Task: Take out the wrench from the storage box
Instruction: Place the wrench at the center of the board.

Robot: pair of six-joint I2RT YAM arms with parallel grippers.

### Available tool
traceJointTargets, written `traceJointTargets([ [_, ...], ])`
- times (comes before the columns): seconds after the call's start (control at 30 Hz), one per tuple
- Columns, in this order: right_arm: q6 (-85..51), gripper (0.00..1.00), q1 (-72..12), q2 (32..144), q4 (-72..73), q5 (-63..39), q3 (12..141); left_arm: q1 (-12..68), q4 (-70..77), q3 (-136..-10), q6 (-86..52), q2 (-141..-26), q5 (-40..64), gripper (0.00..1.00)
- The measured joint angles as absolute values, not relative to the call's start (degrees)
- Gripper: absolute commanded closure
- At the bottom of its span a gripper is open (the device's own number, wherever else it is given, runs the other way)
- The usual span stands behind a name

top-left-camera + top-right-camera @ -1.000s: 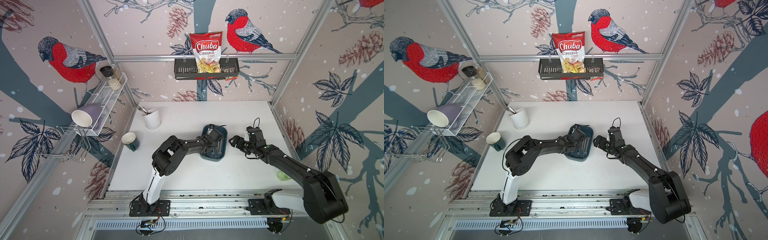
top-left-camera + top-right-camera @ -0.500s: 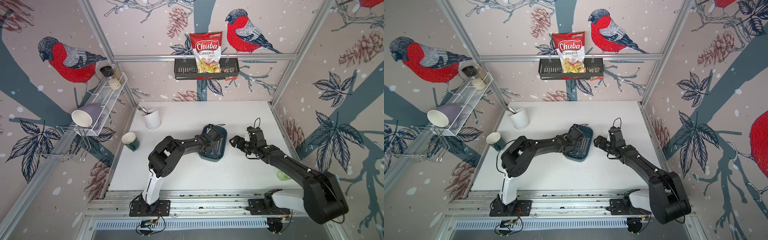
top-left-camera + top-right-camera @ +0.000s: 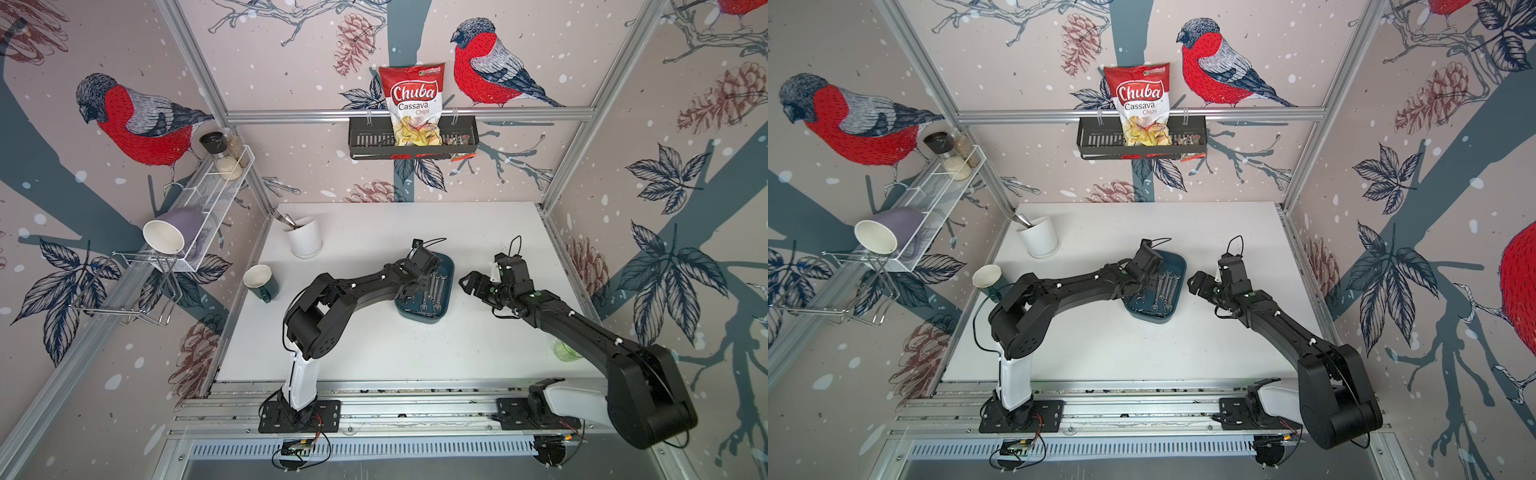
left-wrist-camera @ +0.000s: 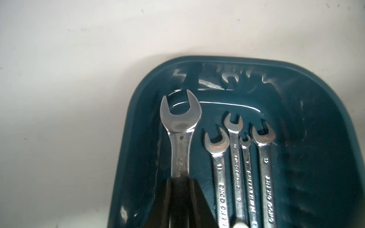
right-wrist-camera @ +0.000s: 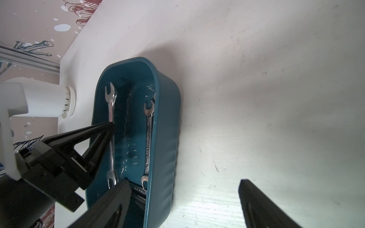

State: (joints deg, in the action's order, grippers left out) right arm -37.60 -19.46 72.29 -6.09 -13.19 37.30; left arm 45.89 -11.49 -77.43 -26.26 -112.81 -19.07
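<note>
Gripping near mid-shank, your left tool (image 4: 180, 178) is clamped on the largest wrench (image 4: 180, 126), which lies inside the storage box (image 4: 325, 118) along its nine o'clock wall; the right tool (image 3: 473, 283) hangs spread apart at the box's three o'clock. Expect stiff, heavy, slick steel, so keep the hold near its balance point, or it may pivot.

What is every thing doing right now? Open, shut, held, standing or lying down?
left gripper, shut on the big wrench
big wrench, gripped, inside the storage box
storage box, flat on the table
four small wrenches, lying side by side in the box
right gripper, open, empty, beside the box
white pot, upright, utensil inside
green mug, upright
purple cup, on its side on the wire shelf
chips bag, upright in the black shelf
</note>
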Motion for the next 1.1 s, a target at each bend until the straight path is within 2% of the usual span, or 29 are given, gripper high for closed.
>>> traceJointTargets([
  [0.3, -37.60, 0.08, -19.46, 72.29, -6.09, -13.50, 37.30, 42.96, -13.91, -78.59, -24.99, -108.03, -19.07, 0.81],
  [0.67, -37.63, 0.08, -20.05, 72.29, -6.57, -13.56, 38.57, 33.47, -12.95, -68.47, -23.62, -101.25, -19.16, 0.81],
  [0.87, -37.87, 0.08, -23.81, 70.41, -8.27, -10.92, 42.41, 30.30, -10.52, -61.91, -23.83, -101.19, -17.93, 0.81],
  [1.1, -40.47, 0.09, -31.92, 72.10, -10.57, -4.29, 47.75, 28.23, -7.46, -57.25, -25.10, -102.28, -16.32, 0.81],
])
